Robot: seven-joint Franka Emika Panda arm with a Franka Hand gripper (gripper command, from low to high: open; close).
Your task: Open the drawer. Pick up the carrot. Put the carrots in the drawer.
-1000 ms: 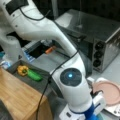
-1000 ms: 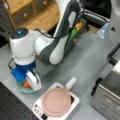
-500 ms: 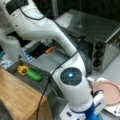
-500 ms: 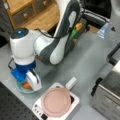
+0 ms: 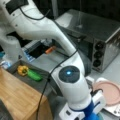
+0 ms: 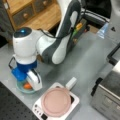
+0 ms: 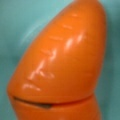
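Note:
The carrot (image 7: 62, 62), orange and stubby, fills the wrist view against the teal of a bowl. In a front view it lies in the teal bowl (image 6: 21, 89) at the table's near left, and my gripper (image 6: 29, 84) reaches straight down into the bowl, right at the carrot (image 6: 27, 86). The drawer (image 5: 40, 83) of the wooden-topped cabinet stands pulled out, a dark grey tray with a yellow pepper (image 5: 22, 70) and a green vegetable (image 5: 34, 75) in it. It also shows behind the arm as the drawer (image 6: 83, 25).
A white electric hob with a pink pan (image 6: 56, 102) sits right beside the bowl. A metal oven (image 5: 100, 37) stands at the right. A slim orange stick (image 5: 50, 49) lies beyond the drawer. The cabinet's wooden top (image 5: 17, 97) is at the lower left.

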